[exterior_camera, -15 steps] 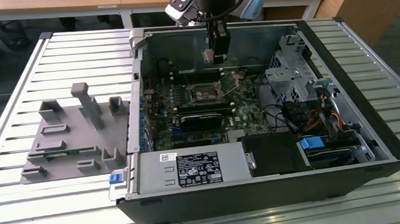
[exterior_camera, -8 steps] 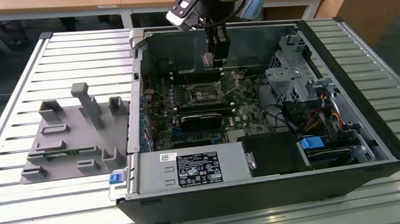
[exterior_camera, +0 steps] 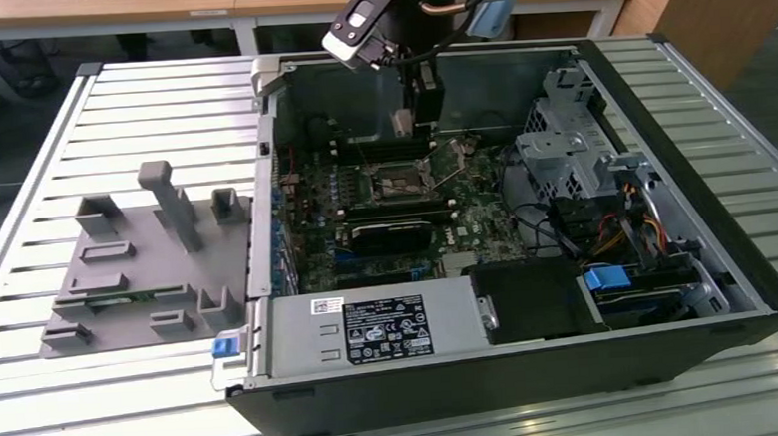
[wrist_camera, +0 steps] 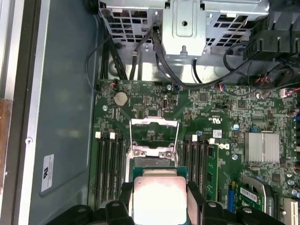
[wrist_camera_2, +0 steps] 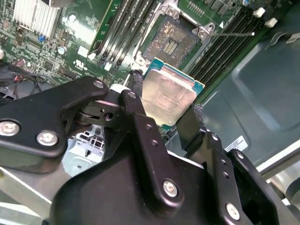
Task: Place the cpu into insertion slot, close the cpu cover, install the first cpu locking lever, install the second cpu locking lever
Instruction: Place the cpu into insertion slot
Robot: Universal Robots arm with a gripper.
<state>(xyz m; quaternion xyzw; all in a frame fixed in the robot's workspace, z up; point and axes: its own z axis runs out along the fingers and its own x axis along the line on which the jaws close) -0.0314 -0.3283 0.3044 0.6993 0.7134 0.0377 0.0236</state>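
My gripper (wrist_camera_2: 165, 96) is shut on the cpu (wrist_camera_2: 168, 96), a flat square chip with a dull silver top and a green rim, gripped on two opposite edges by the black fingers (wrist_camera_2: 137, 86). The cpu (wrist_camera: 159, 199) hangs above the green board, just short of the insertion slot (wrist_camera_2: 169, 43), whose dark centre lies uncovered. The silver cpu cover (wrist_camera: 154, 123) looks raised beyond the slot. A thin wire lever (wrist_camera_2: 234, 33) sticks out beside the socket. In the exterior view the gripper (exterior_camera: 411, 122) hangs inside the open computer case, a little beyond the insertion slot (exterior_camera: 398, 181).
Long black memory slots (wrist_camera: 110, 168) flank the socket on both sides. A finned heatsink (wrist_camera: 261, 147), a metal drive cage (exterior_camera: 565, 154) with cables, and the power supply (exterior_camera: 368, 331) crowd the case. A grey fixture (exterior_camera: 145, 266) stands on the slatted table at the exterior view's left.
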